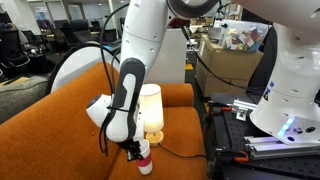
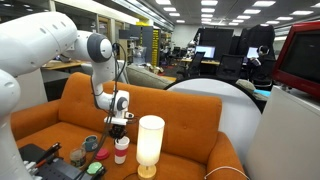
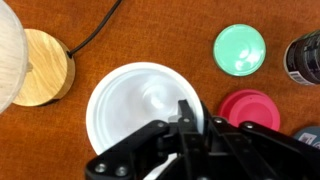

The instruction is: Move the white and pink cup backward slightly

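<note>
Your pincer [image 3: 186, 120] appears clamped on the rim of the white and pink cup [image 3: 135, 105], though its fingertips are partly hidden. The cup stands upright on the orange sofa seat [image 3: 150, 35], between the lamp base [image 3: 45, 65] and a pink lid [image 3: 248, 108].

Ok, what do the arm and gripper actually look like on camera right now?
The arm is glossy white, with rounded tubular links and a dark ring at a joint. Thin black cables hang along its lower section. The gripper is black; in the wrist view its fingers are matte black and blocky. No markings are readable.
</note>
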Robot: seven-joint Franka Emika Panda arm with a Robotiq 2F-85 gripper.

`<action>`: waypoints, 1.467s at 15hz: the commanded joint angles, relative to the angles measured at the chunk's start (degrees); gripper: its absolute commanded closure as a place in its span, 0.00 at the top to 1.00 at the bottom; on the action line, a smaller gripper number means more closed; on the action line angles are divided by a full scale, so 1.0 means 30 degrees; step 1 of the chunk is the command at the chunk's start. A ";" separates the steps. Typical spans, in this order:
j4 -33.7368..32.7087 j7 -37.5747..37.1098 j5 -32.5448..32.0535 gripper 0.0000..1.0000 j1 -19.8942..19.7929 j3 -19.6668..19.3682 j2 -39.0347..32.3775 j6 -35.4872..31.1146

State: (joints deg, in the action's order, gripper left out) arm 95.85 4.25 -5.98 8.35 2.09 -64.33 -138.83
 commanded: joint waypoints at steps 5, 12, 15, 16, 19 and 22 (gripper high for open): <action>0.3005 0.0050 -0.2284 0.03 0.0981 -0.0507 0.1824 -0.0875; 0.4538 -0.0019 -0.2892 0.03 0.1019 -0.0345 0.2283 -0.1894; 0.4498 0.0332 -0.2762 0.03 0.0887 -0.0074 0.2139 -0.1844; 0.4534 0.0392 -0.2794 0.03 0.0935 -0.0034 0.2155 -0.1816; 0.4646 0.0710 -0.2891 0.03 0.1053 0.0153 0.2135 -0.1686; 0.4819 0.0867 -0.2997 0.03 0.1314 0.0168 0.2091 -0.1549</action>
State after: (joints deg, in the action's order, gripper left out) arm 108.96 5.91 -13.69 11.96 2.66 -58.95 -143.56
